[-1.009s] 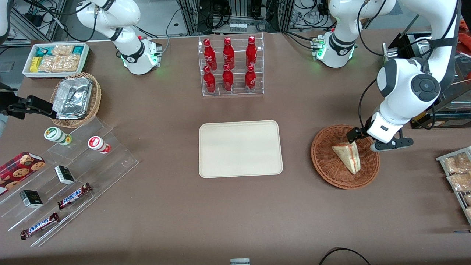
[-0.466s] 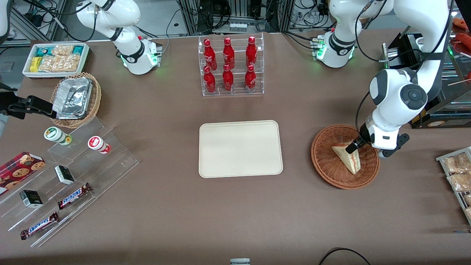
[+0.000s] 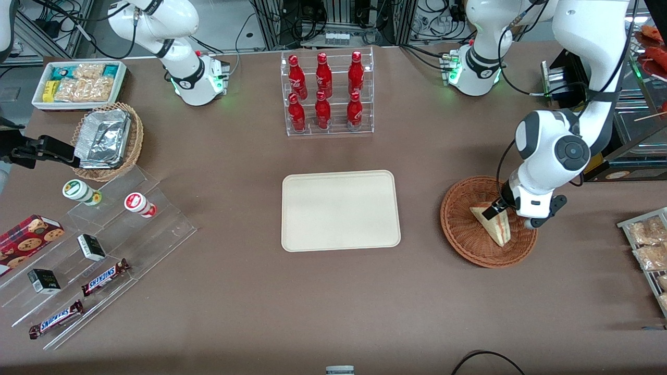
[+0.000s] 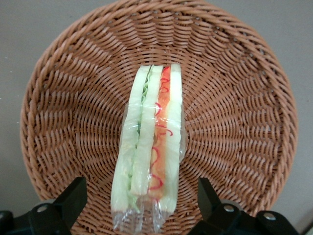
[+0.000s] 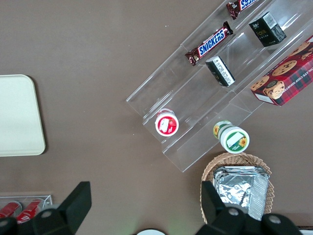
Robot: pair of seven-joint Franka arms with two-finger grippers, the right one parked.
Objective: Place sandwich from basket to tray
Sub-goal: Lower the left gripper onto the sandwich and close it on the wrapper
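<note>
The clear-wrapped sandwich [image 3: 494,225] lies in the reddish-brown wicker basket [image 3: 461,229], toward the working arm's end of the table. In the left wrist view the sandwich [image 4: 149,147] shows its green and red cut edge, lying on the basket [image 4: 234,112]. The left arm's gripper [image 3: 497,211] is low over the basket at the sandwich's farther end. It is open, with its fingers [image 4: 73,196] standing apart on either side of that end, and it holds nothing [image 4: 140,205]. The cream tray [image 3: 341,210] lies empty at the table's middle; its corner also shows in the right wrist view [image 5: 17,115].
An acrylic rack of red bottles [image 3: 325,94] stands farther from the front camera than the tray. A tan basket with foil containers [image 3: 107,139], a white snack bin [image 3: 78,83] and acrylic shelves with snacks [image 3: 99,250] lie toward the parked arm's end. Snack packets [image 3: 646,245] lie beside the basket.
The left arm has come down and in over the basket, and its wrist has turned. The open gripper now straddles the sandwich's farther end. The sandwich has not moved.
</note>
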